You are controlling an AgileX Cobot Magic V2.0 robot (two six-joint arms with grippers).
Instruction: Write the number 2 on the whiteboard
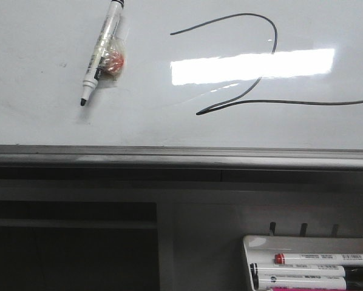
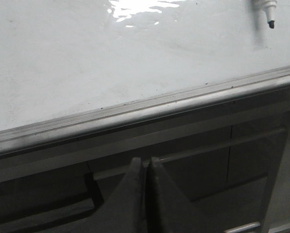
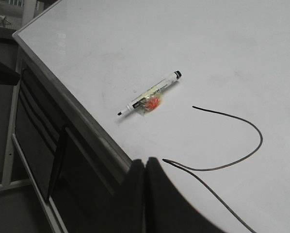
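As it sits now: the number 2 (image 1: 254, 66) is drawn on the whiteboard (image 1: 42, 127), toward its right edge.
Marker (image 1: 99, 51): lying uncapped, left of it.
Left claw (image 2: 146, 167): clenched, empty.
Right claw (image 3: 145, 167): same, clenched on nothing.

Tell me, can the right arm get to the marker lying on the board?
Probably yes. The marker lies against a clear-wrapped red thing on the whiteboard, nothing covering it, and bare board lies between it and the right tool, which is shut and empty.
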